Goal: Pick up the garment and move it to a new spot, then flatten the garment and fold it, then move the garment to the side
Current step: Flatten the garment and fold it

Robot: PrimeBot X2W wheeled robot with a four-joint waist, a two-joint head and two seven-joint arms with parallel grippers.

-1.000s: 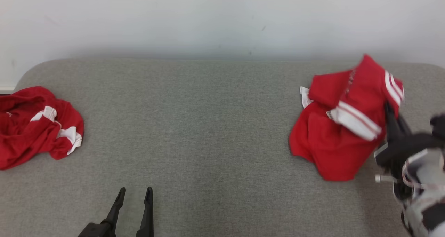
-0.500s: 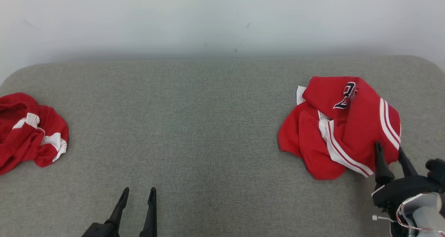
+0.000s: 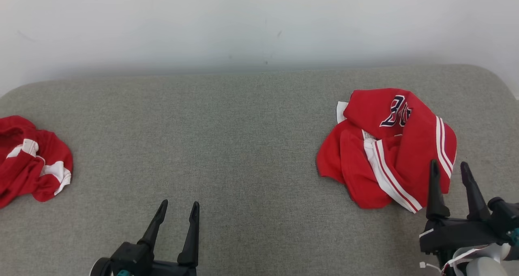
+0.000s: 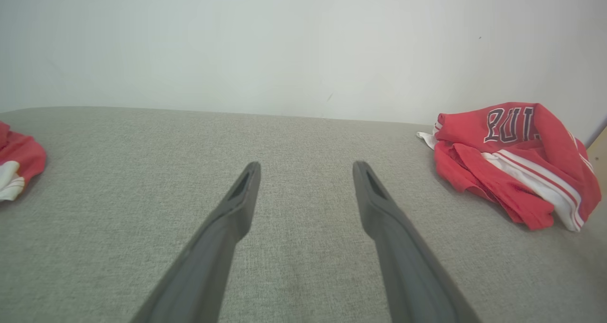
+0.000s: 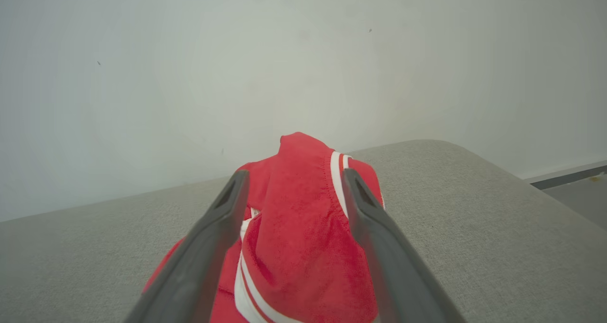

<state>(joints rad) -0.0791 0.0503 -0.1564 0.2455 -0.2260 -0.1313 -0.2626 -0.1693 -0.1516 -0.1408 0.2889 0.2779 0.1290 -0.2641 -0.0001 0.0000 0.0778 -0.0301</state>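
Garment (image 3: 385, 146) in red with white stripes lies in a crumpled heap on the right part of the soft grey top (image 3: 243, 146), close to its rounded end. Our right gripper (image 3: 449, 164) sits at the near edge of the heap with its two fingers wide apart, and it grips nothing. Our left gripper (image 3: 179, 204) rests low in the middle, well apart from the cloth, its fingers apart too and empty. We think the heap is at its new spot, so making it flat comes next. For that we need to find a corner or a hem, pinch it and pull the cloth out smooth. Another red bundle (image 3: 32, 162) lies at the far left end. A plain white wall (image 3: 243, 20) stands behind, and we see a bit of floor (image 5: 574, 185) past the right end
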